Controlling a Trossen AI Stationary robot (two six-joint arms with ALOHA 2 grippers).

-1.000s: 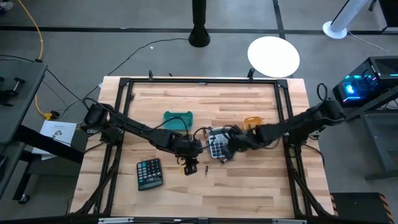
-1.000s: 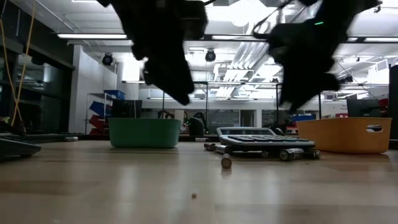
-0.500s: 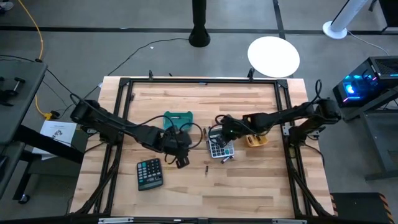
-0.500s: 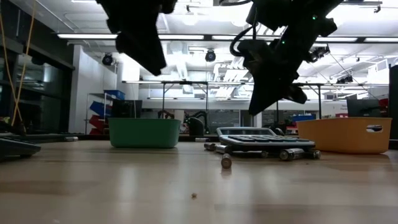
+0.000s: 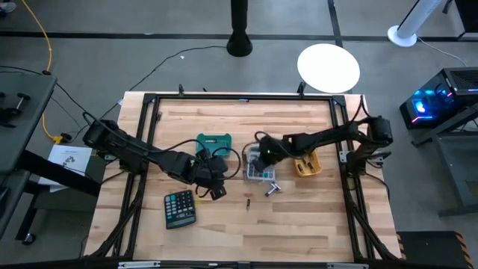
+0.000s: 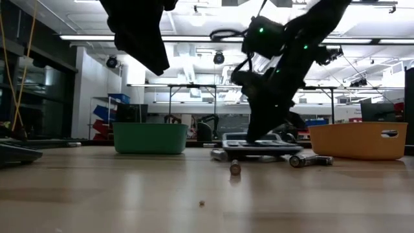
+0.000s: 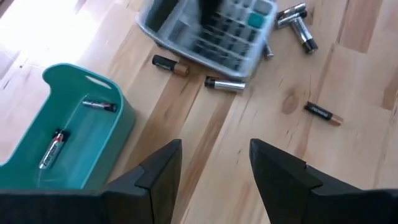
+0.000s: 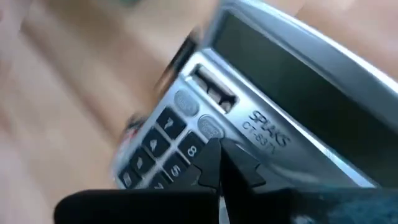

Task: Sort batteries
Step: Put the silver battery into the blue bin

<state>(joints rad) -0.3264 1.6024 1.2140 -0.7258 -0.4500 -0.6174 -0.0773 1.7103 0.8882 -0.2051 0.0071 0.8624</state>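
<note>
Small dark batteries lie on the wood: one (image 7: 323,113) alone, two (image 7: 171,65) (image 7: 225,84) beside the grey calculator (image 5: 261,170), a few (image 7: 300,23) past its corner. Two batteries (image 7: 99,104) lie in the teal tray (image 5: 214,142). My right gripper (image 8: 219,171) is shut with its tips on the calculator. My left gripper (image 7: 214,149) hangs open above the table near the teal tray, with nothing between its fingers. My right gripper sets its shut fingertips (image 8: 214,163) on the grey calculator's key face (image 8: 186,134), just below the display. It comes down from above, slanting in from the table's right side. The calculator lies flat on the table (image 6: 259,144).
A yellow tray (image 5: 306,163) stands right of the grey calculator. A dark calculator (image 5: 179,208) lies toward the near left. Black frame rails (image 5: 142,134) run along the table's sides. There is bare wood along the near edge.
My right gripper has gone toward the table's left and down onto the grey calculator, which has shifted a little toward the far edge. My left gripper has drawn back toward the left, up and away from the loose batteries, then held still.
</note>
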